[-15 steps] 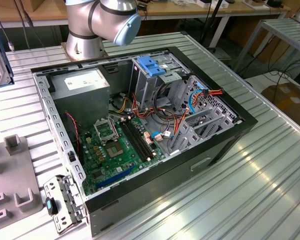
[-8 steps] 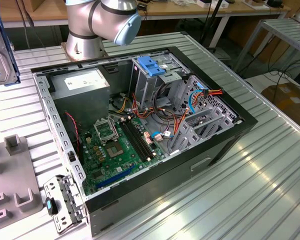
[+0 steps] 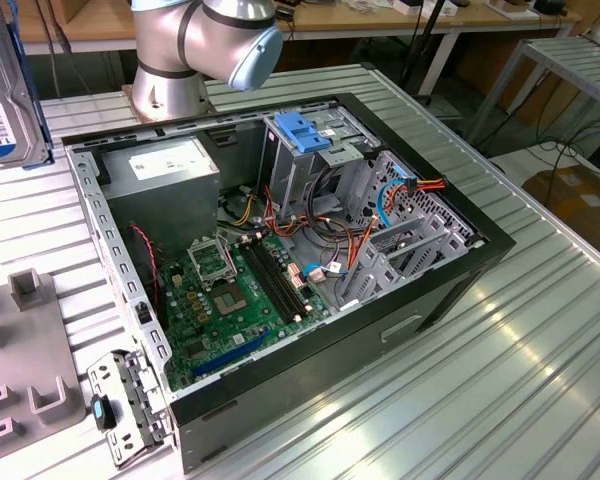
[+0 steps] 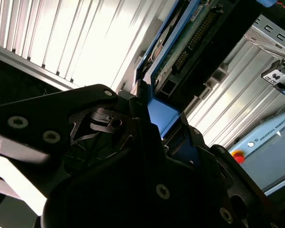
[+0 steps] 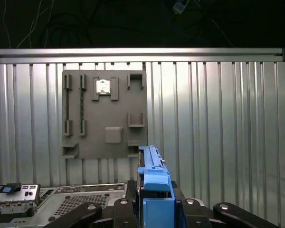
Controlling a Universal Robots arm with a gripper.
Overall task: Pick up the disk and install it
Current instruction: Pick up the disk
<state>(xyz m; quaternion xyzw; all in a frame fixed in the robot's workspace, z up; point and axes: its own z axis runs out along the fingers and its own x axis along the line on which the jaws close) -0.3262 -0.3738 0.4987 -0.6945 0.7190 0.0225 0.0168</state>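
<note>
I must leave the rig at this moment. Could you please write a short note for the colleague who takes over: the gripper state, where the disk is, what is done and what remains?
Gripper: shut on the blue plastic carrier frame of the flat silver-metal disk, as seen in both wrist views.
Disk: upright at the exterior view's left edge, outside the open black computer case, by the ribbed metal table.
Done: the disk is gripped. It is clear of the table.
Left: the install, as the disk is not in the case.
</note>
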